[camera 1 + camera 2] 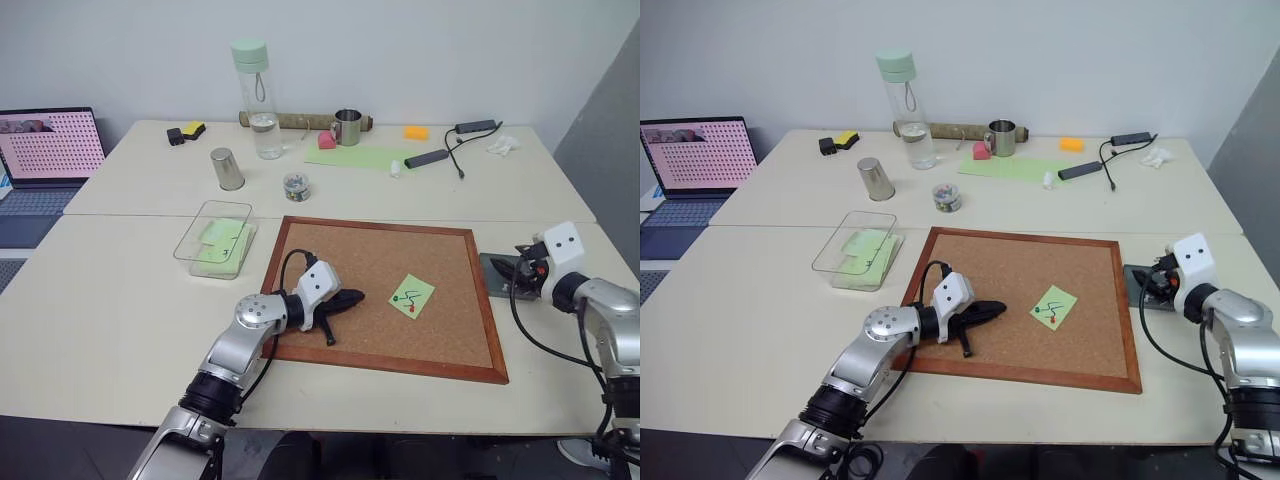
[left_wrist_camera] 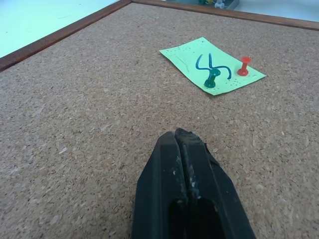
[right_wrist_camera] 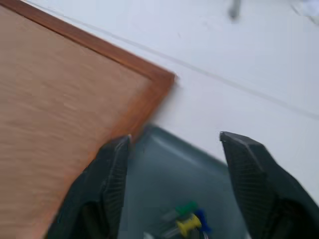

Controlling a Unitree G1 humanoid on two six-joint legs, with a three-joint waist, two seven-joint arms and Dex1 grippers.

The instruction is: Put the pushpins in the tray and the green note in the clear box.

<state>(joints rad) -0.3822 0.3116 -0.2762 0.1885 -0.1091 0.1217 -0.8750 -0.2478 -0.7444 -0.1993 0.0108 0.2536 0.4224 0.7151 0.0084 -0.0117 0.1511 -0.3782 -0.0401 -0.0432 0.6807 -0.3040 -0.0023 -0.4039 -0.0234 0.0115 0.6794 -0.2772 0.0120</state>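
The green note (image 1: 412,295) lies on the corkboard (image 1: 380,255), held by a green pushpin (image 2: 212,79) and a red pushpin (image 2: 243,65). My left gripper (image 1: 352,297) hovers shut and empty over the cork a short way left of the note. My right gripper (image 3: 174,144) hangs open over the dark-grey tray (image 3: 164,169), just off the board's right edge. Green, yellow and blue pushpins (image 3: 187,219) lie in the tray. The clear box (image 1: 190,235) stands left of the board with a green paper inside.
Behind the board stand a small round jar of pins (image 1: 296,186), a metal cup (image 1: 227,169), a water bottle (image 1: 256,100), a mug (image 1: 347,127) and a long pale-green sheet (image 1: 360,157). A laptop (image 1: 45,150) sits far left, cables (image 1: 455,150) far right.
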